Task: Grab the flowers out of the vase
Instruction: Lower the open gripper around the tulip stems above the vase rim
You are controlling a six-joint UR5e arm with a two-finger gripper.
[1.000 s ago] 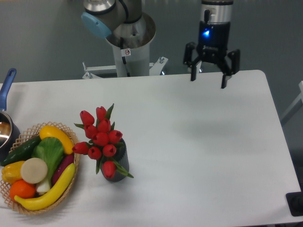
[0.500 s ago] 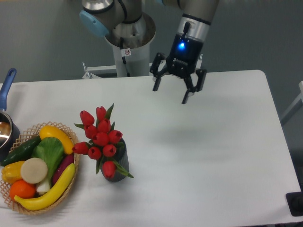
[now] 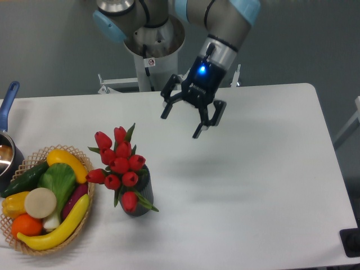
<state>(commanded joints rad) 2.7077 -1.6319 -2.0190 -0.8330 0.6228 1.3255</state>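
A bunch of red tulip flowers (image 3: 119, 163) with green leaves stands in a short dark grey vase (image 3: 143, 193) on the left half of the white table (image 3: 253, 180). The buds hide most of the vase. My gripper (image 3: 180, 125) hangs in the air above the table, up and to the right of the flowers, well apart from them. Its fingers are spread open with nothing between them, and it is tilted toward the lower left.
A woven basket (image 3: 84, 216) of toy vegetables and fruit sits at the table's left front, close beside the vase. A pot with a blue handle (image 3: 8, 101) shows at the left edge. The robot base (image 3: 154, 56) stands behind the table.
The gripper has travelled left and downward from the far right back of the table toward the flowers, tilting as it went. It stayed open. Flowers, vase and basket have not moved.
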